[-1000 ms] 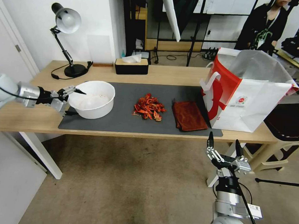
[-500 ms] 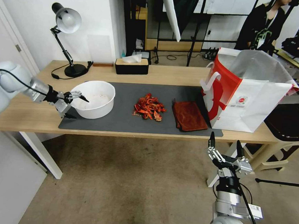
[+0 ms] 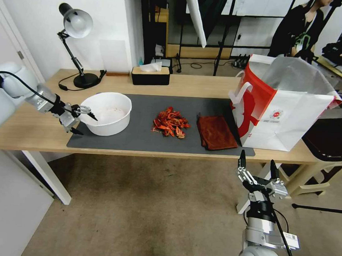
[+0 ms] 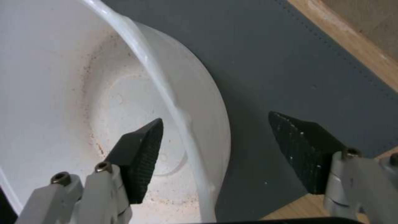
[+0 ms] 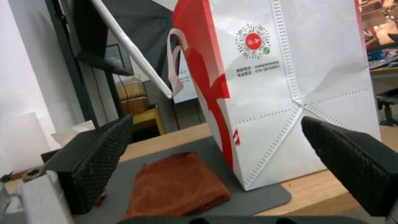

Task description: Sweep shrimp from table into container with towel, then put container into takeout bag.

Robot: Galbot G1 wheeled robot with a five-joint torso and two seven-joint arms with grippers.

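Note:
The white container (image 3: 107,129) stands at the left end of the dark mat (image 3: 140,140) on the table (image 3: 31,131). My left gripper (image 3: 89,126) is open and straddles the container's left rim. One finger (image 4: 143,149) is inside the container (image 4: 58,77) and the other finger (image 4: 300,149) is outside over the mat. The red-orange shrimp (image 3: 170,122) lie piled mid-mat, with the rust-red towel (image 3: 216,132) folded just to their right. The takeout bag (image 3: 289,110) stands upright at the table's right end. My right gripper (image 3: 257,158) is held open in front of the table, higher than its top, facing the towel (image 5: 174,183) and bag (image 5: 282,93).
A desk lamp (image 3: 75,24) and a black tissue box (image 3: 150,76) stand along the table's far edge. A beige plastic stool (image 3: 320,176) sits under the table's right end, close to my right arm. Bare carpet lies in front of the table.
My left arm has swung its elbow up and back. Its gripper has slid a little toward the table's front along the container's left rim. The container and the right arm have stayed put.

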